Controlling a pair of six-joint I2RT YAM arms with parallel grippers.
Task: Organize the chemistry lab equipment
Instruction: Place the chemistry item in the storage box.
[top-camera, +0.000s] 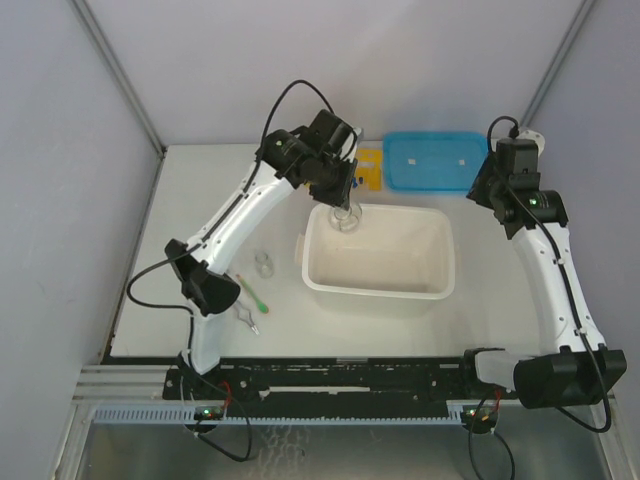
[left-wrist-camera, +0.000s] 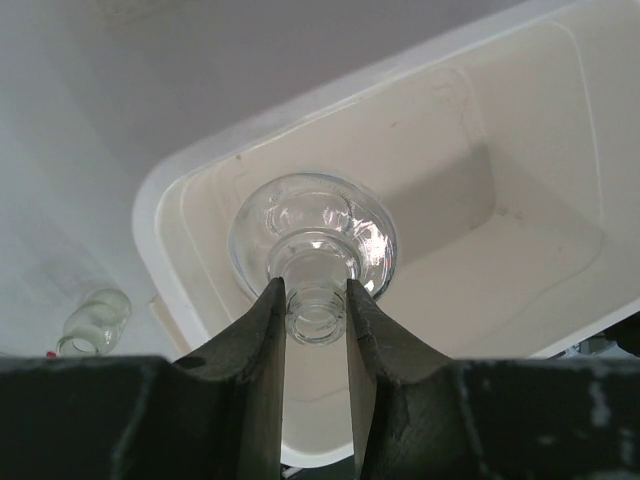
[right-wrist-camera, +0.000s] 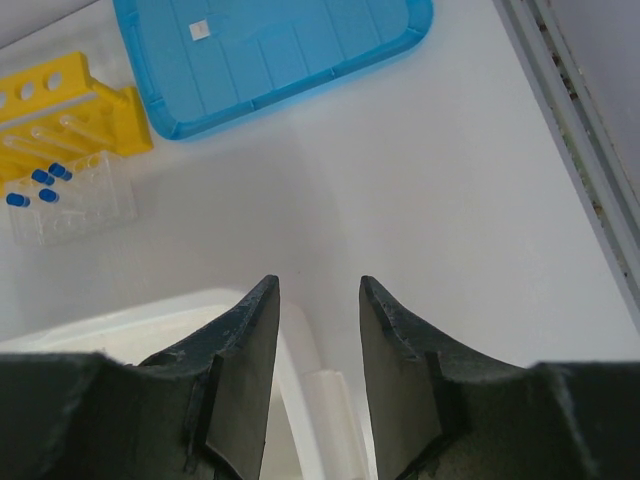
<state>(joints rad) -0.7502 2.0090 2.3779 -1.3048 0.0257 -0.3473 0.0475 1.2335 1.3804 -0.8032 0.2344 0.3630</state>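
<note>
Robot test cell posing as a lab bench

Plain grey partition walls (top-camera: 60, 120) are enclosing a white table (top-camera: 200, 190), while two arms are sitting bolted to an aluminium rail (top-camera: 340, 385) among glassware and a yellow tube rack (right-wrist-camera: 70, 105).

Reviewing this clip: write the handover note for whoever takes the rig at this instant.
Left end effector: shut on the neck of a round glass flask, held over the white tub's far left corner, not released.
Right end effector: open, empty, above bare table near the blue lid.
On the table: yellow rack with blue-capped tubes lying beside it; small glass vessel, green-tipped stick and metal tongs left of the tub.
Done: nothing visible inside the tub.
Left: everything.
</note>
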